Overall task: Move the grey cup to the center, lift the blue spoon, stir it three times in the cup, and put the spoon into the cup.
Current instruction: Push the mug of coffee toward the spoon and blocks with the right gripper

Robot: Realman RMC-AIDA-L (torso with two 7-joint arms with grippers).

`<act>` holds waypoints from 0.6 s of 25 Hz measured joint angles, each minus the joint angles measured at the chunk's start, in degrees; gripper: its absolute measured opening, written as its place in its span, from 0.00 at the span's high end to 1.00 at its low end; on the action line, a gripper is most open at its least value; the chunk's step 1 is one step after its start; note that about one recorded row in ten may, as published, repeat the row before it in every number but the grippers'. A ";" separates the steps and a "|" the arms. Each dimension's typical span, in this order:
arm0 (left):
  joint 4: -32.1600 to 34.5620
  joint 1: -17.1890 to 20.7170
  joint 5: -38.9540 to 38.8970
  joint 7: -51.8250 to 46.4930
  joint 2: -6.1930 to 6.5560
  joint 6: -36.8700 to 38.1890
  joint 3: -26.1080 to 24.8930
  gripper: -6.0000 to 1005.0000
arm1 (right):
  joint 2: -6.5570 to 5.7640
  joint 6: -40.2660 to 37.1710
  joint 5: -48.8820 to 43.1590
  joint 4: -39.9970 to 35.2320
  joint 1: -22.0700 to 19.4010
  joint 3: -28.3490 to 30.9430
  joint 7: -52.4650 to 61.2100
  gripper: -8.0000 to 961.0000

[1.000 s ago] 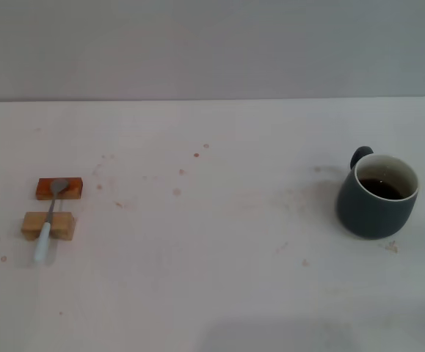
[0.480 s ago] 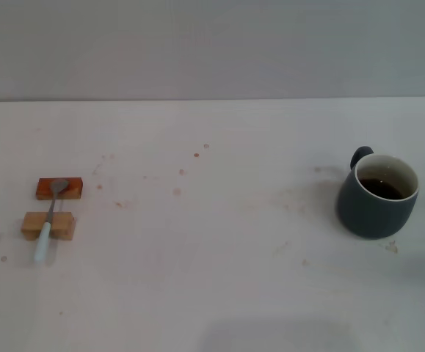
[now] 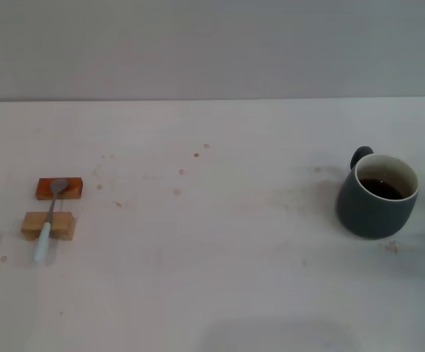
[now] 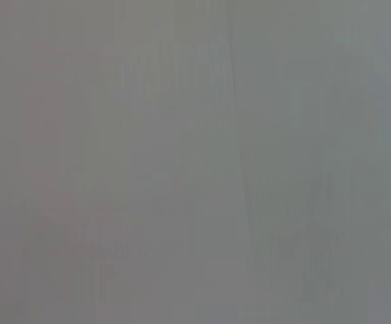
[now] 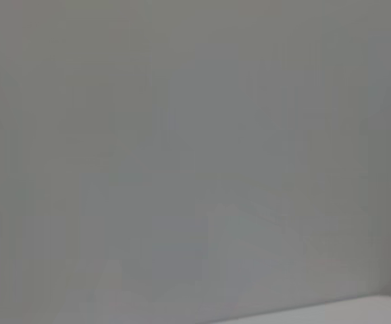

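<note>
The grey cup (image 3: 377, 194) stands upright at the right of the table in the head view, its handle at the far side and a dark liquid inside. The blue spoon (image 3: 49, 220) lies at the left, its metal bowl on a reddish wooden block (image 3: 59, 188) and its pale blue handle across a light wooden block (image 3: 48, 225). Neither gripper shows in any view. The left wrist view shows only a plain grey surface; the right one also shows a white edge at the bottom right.
The pale table (image 3: 212, 279) carries small reddish specks near its middle. A grey wall runs behind the table's far edge. A faint shadow lies at the table's left edge.
The faint shadow at the left edge has shifted slightly. The cup, spoon and blocks have not moved.
</note>
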 joint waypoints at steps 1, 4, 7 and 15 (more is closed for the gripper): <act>0.00 0.00 0.00 0.00 0.00 0.00 0.00 0.19 | 0.02 0.28 0.00 0.17 0.09 -0.53 0.00 0.99; -0.03 -0.20 0.03 0.00 -0.04 0.10 0.00 0.19 | 0.08 0.54 -0.02 1.00 0.15 -1.84 -0.01 0.99; -0.03 -0.27 0.05 0.00 -0.04 0.11 0.00 0.20 | 0.10 0.74 -0.04 1.79 0.09 -2.98 0.02 0.99; -0.02 -0.21 0.02 0.00 -0.04 0.21 0.00 0.20 | 0.16 2.27 -0.06 3.92 0.38 -6.94 -0.16 0.99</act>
